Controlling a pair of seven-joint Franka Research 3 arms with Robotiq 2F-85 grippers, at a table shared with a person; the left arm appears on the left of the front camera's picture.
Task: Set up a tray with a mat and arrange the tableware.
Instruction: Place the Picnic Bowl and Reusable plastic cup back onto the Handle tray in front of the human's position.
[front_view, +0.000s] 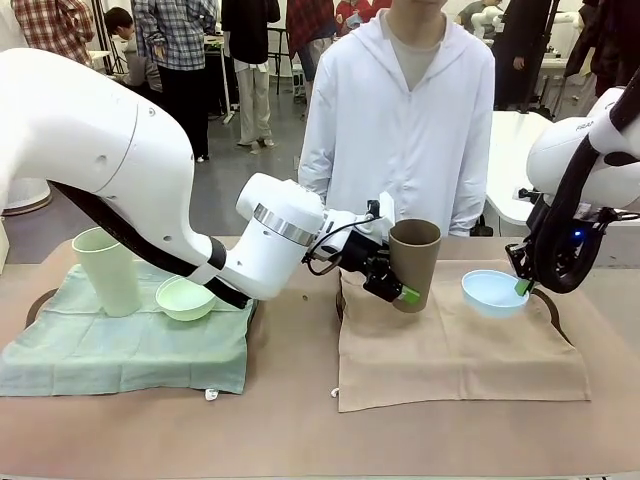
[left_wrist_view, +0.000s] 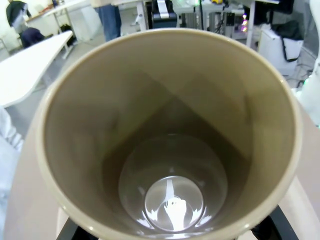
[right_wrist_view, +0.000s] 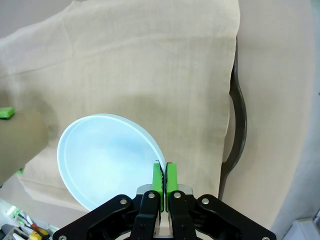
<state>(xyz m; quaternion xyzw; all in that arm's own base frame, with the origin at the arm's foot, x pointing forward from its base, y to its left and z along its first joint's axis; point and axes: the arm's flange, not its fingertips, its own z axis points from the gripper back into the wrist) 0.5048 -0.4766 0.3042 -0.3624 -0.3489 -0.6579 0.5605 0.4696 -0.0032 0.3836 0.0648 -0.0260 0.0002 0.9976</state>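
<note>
Brown tumbler (front_view: 415, 262) hangs tilted over the beige mat (front_view: 455, 350), clamped in the left tool (front_view: 385, 280). Right tool (right_wrist_view: 163, 181) pinches the light blue bowl (right_wrist_view: 107, 160) by its rim.

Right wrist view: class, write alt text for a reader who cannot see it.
The right gripper pinches the rim of a light blue bowl between its green pads, above a beige mat. A dark tray rim shows beside the mat.

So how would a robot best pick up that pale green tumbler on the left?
Probably by its rim. The pale green tumbler stands upright with its mouth open, so one finger can drop inside from above and pinch the wall. The mint bowl crowds its right side.
</note>
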